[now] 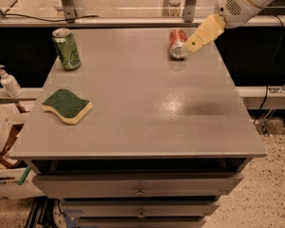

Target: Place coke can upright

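Observation:
The coke can (178,43), red-orange with silver rims, lies on its side at the far right of the grey table (137,103), its silver end facing me. My gripper (195,42) comes in from the upper right on a white arm. Its tan fingers (205,32) slant down to the left, with the tips toward the can's right side, still well above the table and not touching it.
A green can (66,49) stands upright at the far left of the table. A green and yellow sponge (67,106) lies at the left. A white pump bottle (8,81) stands on a shelf left of the table. Drawers run below the front edge.

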`<state>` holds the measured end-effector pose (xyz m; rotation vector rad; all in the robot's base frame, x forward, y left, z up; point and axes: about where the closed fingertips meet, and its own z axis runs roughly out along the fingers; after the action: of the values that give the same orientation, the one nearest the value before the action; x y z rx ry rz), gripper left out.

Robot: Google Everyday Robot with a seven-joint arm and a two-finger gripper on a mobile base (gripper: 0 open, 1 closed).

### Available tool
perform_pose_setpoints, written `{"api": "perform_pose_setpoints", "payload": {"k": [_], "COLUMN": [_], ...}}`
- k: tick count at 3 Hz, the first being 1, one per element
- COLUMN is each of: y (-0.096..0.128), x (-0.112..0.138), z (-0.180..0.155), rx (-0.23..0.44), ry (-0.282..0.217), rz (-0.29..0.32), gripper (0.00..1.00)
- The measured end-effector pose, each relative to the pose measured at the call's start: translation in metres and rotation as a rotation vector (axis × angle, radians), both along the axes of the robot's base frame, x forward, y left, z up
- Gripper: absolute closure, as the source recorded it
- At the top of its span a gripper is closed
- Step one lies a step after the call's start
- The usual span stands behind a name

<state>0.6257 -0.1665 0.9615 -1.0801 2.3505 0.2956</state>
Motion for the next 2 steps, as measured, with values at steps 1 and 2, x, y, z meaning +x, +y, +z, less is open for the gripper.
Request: {"api": "perform_pose_setpoints", "payload": {"k": [1,2], "y": [0.006,0.010], "x": [0.006,0.028], "z": [-0.008,-0.014], "rx": [0.017,0.053], "ry": [0.028,0.039], "rz": [-0.038,-0.118], "gripper": [0.00,0.00]}}
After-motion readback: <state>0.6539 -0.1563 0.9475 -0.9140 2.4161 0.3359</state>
